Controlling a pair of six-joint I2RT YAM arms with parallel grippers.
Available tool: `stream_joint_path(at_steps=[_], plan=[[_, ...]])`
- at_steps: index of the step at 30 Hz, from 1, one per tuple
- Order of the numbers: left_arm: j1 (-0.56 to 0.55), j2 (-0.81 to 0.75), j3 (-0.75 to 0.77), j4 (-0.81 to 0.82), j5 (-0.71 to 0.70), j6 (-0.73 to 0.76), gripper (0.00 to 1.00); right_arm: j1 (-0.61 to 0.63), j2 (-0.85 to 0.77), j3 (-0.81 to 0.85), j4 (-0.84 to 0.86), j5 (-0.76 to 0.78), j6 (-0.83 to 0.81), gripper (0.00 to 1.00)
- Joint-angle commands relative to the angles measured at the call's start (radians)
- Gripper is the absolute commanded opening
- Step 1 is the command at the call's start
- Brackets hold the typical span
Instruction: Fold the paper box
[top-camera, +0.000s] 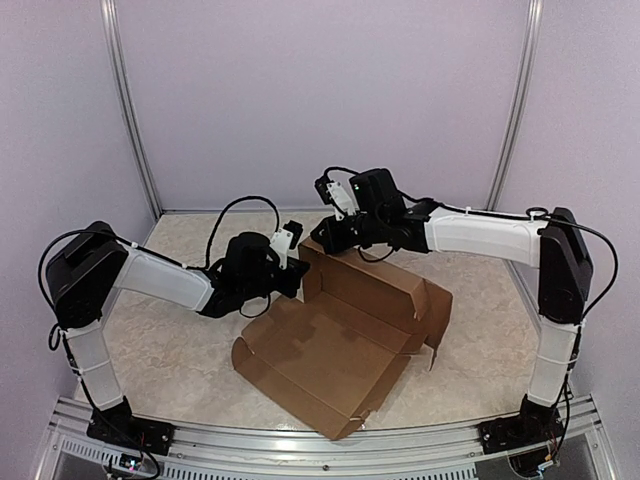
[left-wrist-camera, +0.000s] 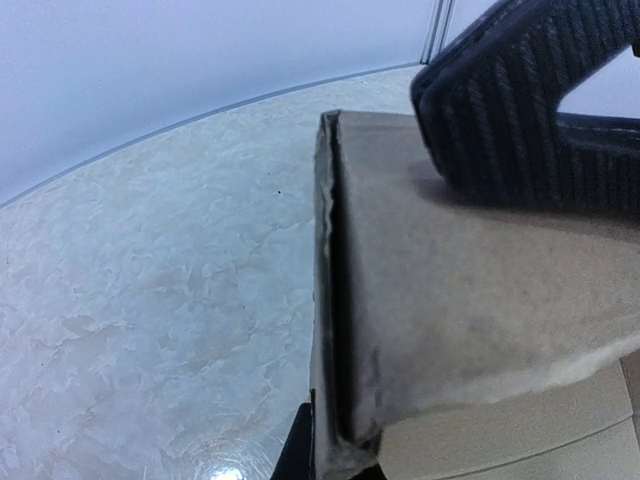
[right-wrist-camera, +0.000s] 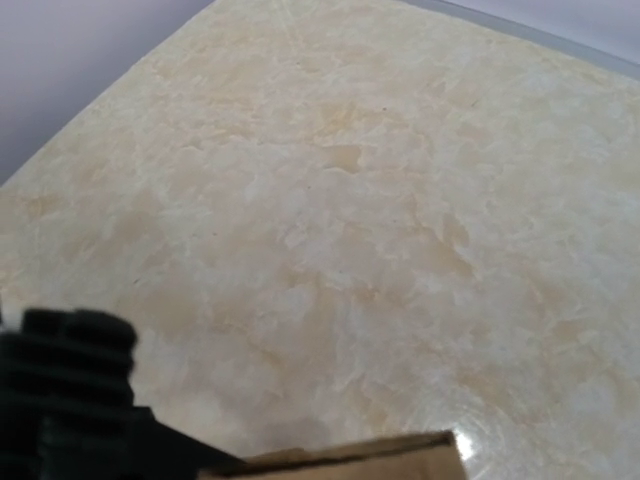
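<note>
Left gripper (top-camera: 288, 262) pinches the box's (top-camera: 330, 350) far-left wall, probably to keep that side standing. Right gripper (top-camera: 322, 238) hovers just beside the same corner; I can't tell its opening. Box lies mid-counter (top-camera: 180, 350), far wall raised, near panel flat.

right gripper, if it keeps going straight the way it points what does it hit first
Probably the bare table; the box edge sits just beside the right gripper, though depth is unclear.
</note>
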Motion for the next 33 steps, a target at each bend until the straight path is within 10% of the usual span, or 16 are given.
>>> stream_joint_path(at_steps=[1,33], plan=[[-0.005,-0.007,0.024,-0.053,0.023,0.009,0.0,0.007,0.028,0.056,-0.048,-0.032,0.021,0.0],[-0.005,0.087,0.136,-0.096,0.028,-0.002,0.26,0.009,0.023,-0.131,0.002,-0.013,0.033,0.0]])
